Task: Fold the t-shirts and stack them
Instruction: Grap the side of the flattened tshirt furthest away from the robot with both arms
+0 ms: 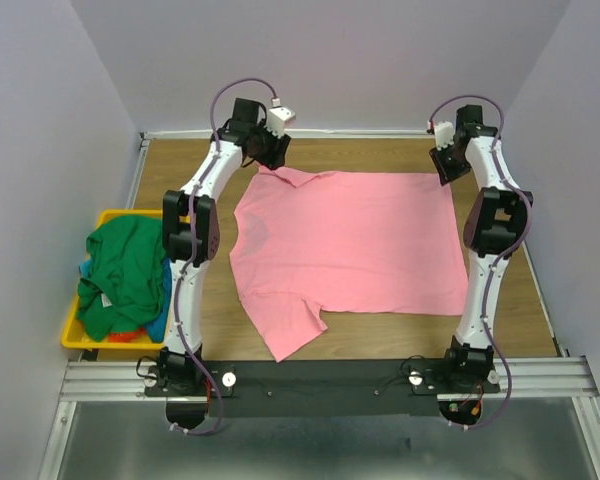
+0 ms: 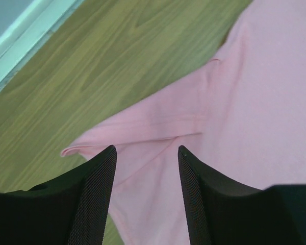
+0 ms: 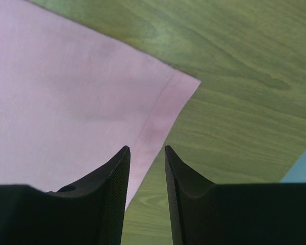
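The pink t-shirt (image 1: 350, 240) lies spread flat on the wooden table, collar to the left, one sleeve hanging toward the near edge. My left gripper (image 1: 270, 152) is open above its far left sleeve; in the left wrist view the gripper (image 2: 147, 149) straddles the sleeve's folded cloth (image 2: 158, 132) without holding it. My right gripper (image 1: 448, 165) is open above the shirt's far right corner; in the right wrist view the gripper (image 3: 147, 149) hovers over the hem edge (image 3: 163, 109). A green t-shirt (image 1: 125, 275) is piled in the bin, with bits of blue and orange under it.
A yellow plastic bin (image 1: 108, 342) stands at the table's left edge. Grey walls close in at the back and both sides. A white rail (image 2: 25, 38) borders the far table edge. A black strip (image 1: 320, 375) runs along the near edge between the arm bases.
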Controlling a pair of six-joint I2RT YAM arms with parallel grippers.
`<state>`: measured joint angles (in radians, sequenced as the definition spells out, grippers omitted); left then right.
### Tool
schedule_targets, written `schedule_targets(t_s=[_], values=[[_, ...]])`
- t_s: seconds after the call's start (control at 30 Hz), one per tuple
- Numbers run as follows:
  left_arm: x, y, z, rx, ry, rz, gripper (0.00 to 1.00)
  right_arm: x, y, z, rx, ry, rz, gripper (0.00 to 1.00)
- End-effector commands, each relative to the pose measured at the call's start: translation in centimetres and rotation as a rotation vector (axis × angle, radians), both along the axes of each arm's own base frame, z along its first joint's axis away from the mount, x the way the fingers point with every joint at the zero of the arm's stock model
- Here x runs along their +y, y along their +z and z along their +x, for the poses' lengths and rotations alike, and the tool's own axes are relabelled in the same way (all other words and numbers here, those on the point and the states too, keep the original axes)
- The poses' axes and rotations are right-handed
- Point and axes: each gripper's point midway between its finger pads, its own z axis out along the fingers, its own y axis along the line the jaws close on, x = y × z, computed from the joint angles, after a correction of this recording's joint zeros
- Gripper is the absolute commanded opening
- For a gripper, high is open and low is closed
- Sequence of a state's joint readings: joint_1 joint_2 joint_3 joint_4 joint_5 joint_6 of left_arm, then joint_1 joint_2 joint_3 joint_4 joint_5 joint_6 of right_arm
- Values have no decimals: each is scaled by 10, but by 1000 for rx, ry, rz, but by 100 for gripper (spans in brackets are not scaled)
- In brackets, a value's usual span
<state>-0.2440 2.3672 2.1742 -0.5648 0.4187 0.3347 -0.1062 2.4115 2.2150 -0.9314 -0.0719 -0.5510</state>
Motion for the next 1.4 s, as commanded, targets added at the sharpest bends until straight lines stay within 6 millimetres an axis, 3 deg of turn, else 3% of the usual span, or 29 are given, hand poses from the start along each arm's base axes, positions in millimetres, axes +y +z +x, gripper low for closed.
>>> schedule_targets(t_s=[0.0,0.2,0.3,0.5,0.73,1.0,1.2,1.37], values=[[40,16,34,-59,177,-27,62,-11,-3,19,-49,-35,-42,41],[63,0,41,-29,241,-23,67,-16,-12,32,-81,-27,-67,49],[69,-4,45,-28,252,-17,76,-18,-13,41,-105,-28,-73,52],[84,-11,52,-27,272,-19,77,-20,-24,54,-123,-16,-82,55],[88,-18,53,-13,271,-28,77,-12,-34,63,-143,-18,-33,55],[91,-27,52,11,270,-46,77,-6,-61,62,-117,-49,61,54],[97,-37,55,27,294,-54,77,-9,-78,55,-84,-70,104,46],[104,-44,61,28,341,-58,77,-7,-91,45,-44,-53,107,23]])
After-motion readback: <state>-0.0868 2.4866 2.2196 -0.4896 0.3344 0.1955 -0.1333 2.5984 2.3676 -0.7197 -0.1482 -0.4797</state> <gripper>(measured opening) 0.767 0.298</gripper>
